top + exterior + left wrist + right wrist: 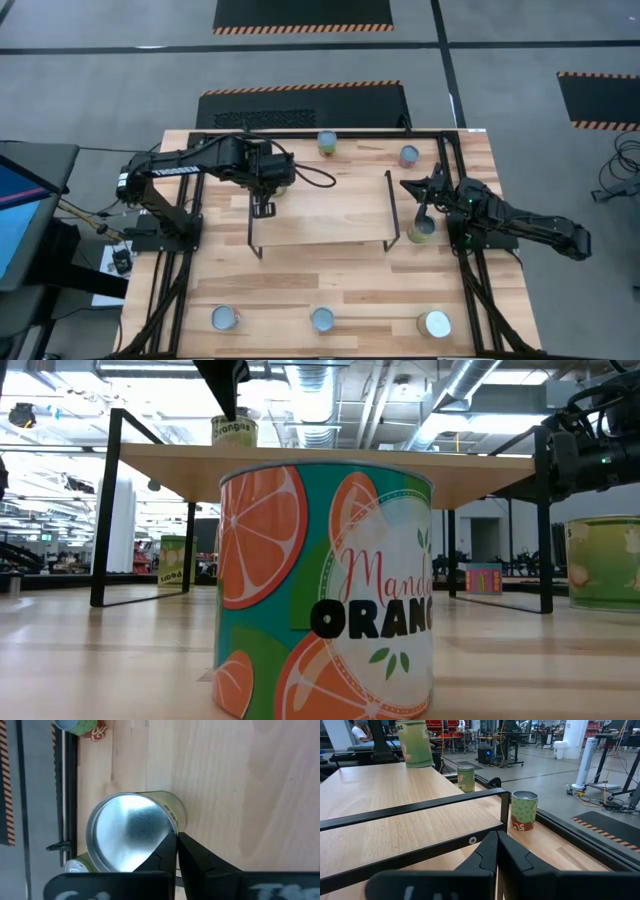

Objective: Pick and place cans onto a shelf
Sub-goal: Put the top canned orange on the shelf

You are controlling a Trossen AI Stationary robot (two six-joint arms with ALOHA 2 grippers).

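Note:
A green-labelled can [130,832] with a silvery top stands upright on the light-wood shelf [330,215], near its left end; it also shows in the low view [234,430]. My left gripper [176,839] is shut, points down and hovers at this can's top rim. My right gripper [496,837] is shut and empty at the shelf's right end [412,188], level with the board. Other cans stand on the table: two at the far edge [327,142] [409,155], one right of the shelf [422,230], three along the near edge [225,318] [321,319] [434,323]. My left gripper's shut fingertips [167,845] stand over the rim of the can's top [167,822], coming from above. I cannot tell whether they touch it. The can stands upright on the shelf board.
The shelf's black wire legs [390,210] and the table's black frame rails [465,250] stand close to my right gripper. Another can [75,865] stands beside the shelf's left end. The orange-printed can [325,590] fills the low view. The shelf board right of the placed can is bare.

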